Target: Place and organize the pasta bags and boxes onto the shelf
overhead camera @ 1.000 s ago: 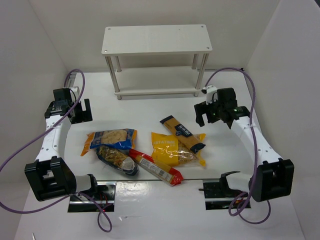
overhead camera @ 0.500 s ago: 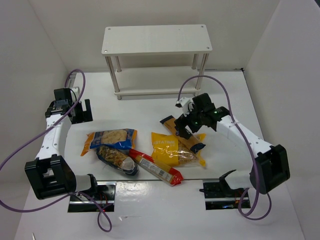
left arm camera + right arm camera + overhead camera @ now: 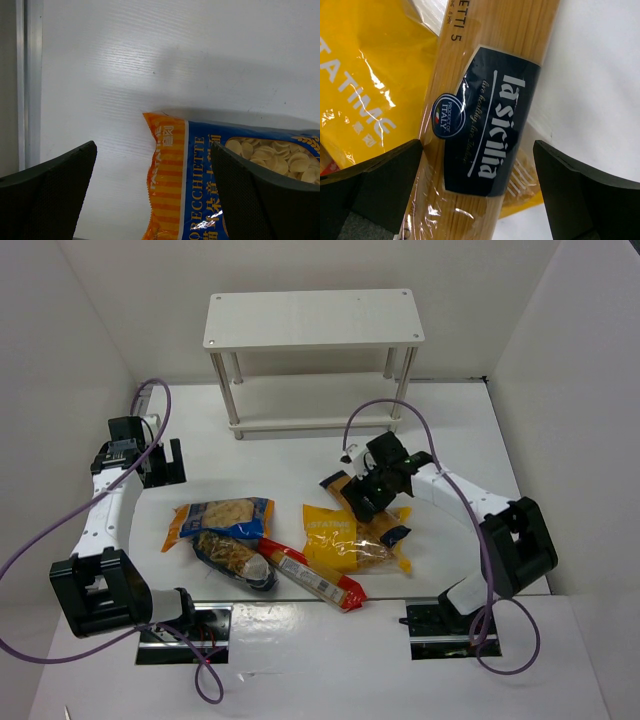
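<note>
Over spaghetti pack (image 3: 485, 125), right fingers (image 3: 370, 190) spread wide, empty, left fingers (image 3: 45, 195) spread, empty

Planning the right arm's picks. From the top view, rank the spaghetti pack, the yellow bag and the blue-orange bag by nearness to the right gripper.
1. The spaghetti pack, directly under the right gripper.
2. The yellow bag, just beside it, toward the arm bases.
3. The blue-orange bag, well off to the left.
</note>
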Robot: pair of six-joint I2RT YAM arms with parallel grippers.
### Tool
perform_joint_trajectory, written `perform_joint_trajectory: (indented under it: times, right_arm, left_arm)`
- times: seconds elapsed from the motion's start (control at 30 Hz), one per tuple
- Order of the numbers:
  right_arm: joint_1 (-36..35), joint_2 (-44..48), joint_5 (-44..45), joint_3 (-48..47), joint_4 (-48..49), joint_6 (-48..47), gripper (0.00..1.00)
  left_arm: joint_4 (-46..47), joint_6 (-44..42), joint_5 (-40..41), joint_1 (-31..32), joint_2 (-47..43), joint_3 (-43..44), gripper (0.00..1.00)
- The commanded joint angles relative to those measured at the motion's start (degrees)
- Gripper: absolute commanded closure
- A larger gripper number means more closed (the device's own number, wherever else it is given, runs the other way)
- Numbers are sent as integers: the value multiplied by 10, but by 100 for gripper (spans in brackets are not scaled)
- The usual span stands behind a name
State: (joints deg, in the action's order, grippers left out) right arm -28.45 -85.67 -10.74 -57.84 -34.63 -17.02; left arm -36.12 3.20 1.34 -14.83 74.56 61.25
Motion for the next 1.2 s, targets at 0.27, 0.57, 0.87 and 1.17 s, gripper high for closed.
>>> perform_joint_trajectory:
  times: [0.27,0.57,0.87,1.17]
  right_arm:
    - [-9,-38,5,-17,7,5,0]
    - [-21,-59,11,-23,1,5,0]
    - [-33,-76,21,-23,1,5,0]
    - [-38,-115,27,-33,1,10,7]
  left_arm:
    - [-3,-4,-16,-3,-7,19,0]
    - [-3,-4,-16,-3,-7,14,0]
    - [-3,-4,-21,-3,-7,14,0]
    - [-3,-9,-21,-3,-7,14,0]
